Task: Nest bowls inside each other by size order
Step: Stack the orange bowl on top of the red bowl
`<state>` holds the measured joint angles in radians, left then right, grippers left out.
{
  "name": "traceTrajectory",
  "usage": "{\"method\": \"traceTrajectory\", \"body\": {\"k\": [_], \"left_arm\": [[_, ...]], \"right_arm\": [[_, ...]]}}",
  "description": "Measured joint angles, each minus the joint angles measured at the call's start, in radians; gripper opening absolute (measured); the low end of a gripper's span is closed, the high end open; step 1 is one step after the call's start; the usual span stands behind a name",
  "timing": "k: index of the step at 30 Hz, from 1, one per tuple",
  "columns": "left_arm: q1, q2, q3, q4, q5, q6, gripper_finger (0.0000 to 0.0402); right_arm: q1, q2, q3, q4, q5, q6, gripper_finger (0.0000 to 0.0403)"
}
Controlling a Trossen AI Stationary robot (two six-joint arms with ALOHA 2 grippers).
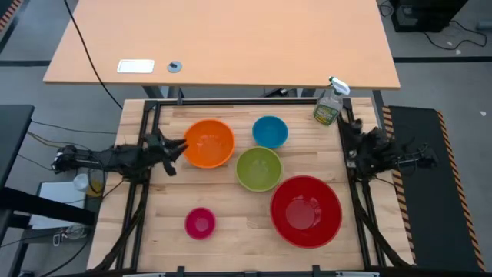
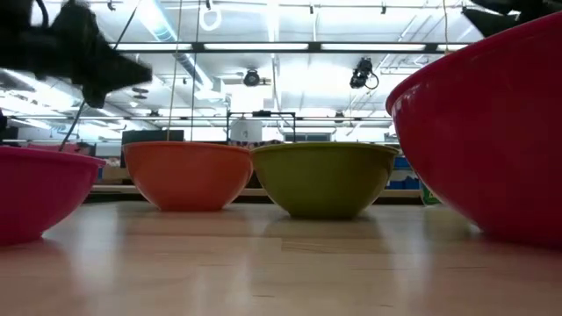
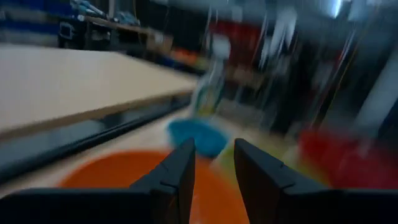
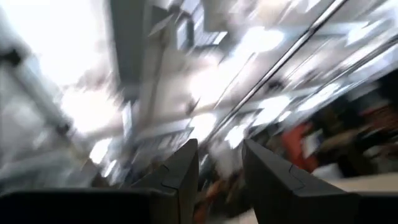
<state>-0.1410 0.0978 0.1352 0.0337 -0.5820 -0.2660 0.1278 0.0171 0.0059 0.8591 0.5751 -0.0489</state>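
Red bowl (image 1: 306,210): largest and farthest from my left pincer (image 1: 178,147), across the table toward my right pincer (image 1: 354,151). I judged it light, stiff, glossy; best left as the base.
Orange bowl (image 1: 208,143): directly ahead of my left pincer, rim just beside the tips. I judged the thin rim the place to pinch, wall between the fingers (image 3: 174,180).
Green bowl (image 1: 258,168): just past the orange one.
Blue bowl (image 1: 270,131): beyond orange, toward the far edge.
Pink bowl (image 1: 200,223): smallest, off to my pincer's side, nearer the front edge.
Left pincer: released, a narrow gap, holding nothing.
Right pincer: moving, high over the table's right edge, fingers apart, empty.
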Motion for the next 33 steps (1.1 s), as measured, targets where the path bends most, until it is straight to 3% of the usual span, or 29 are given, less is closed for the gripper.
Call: {"method": "traceTrajectory", "body": {"k": [4,8,11,15,21,24,28,33], "left_arm": [[0.0,0.0,0.0,0.206,0.0,-0.129,0.0114],[0.0,0.0,0.001,0.337,0.0,-0.134,0.0114],[0.0,0.0,0.001,0.38,0.001,-0.156,0.0114],[0.009,0.001,0.001,0.464,-0.016,-0.166,0.0114],[0.053,0.0,0.002,0.569,-0.018,-0.125,0.0114],[0.062,0.0,0.004,0.572,-0.008,-0.139,0.0114],[0.066,0.014,0.061,0.469,-0.049,-0.137,0.0115],[0.066,0.109,0.194,0.171,-0.188,-0.131,0.0132]], "right_arm": [[-0.035,0.001,0.002,0.211,0.007,-0.082,0.0132],[-0.068,0.008,0.04,0.153,-0.012,-0.096,0.0132],[-0.091,0.056,0.074,0.107,-0.049,0.007,0.0132],[-0.122,0.195,0.144,0.111,-0.038,0.25,0.0132],[-0.155,0.514,0.309,0.108,0.003,0.395,0.0132],[-0.175,0.662,0.402,0.089,0.068,0.416,0.0132],[-0.232,0.824,0.542,-0.123,0.096,0.462,0.0126],[-0.361,1.044,0.726,-0.457,-0.07,0.547,0.0122]]}}
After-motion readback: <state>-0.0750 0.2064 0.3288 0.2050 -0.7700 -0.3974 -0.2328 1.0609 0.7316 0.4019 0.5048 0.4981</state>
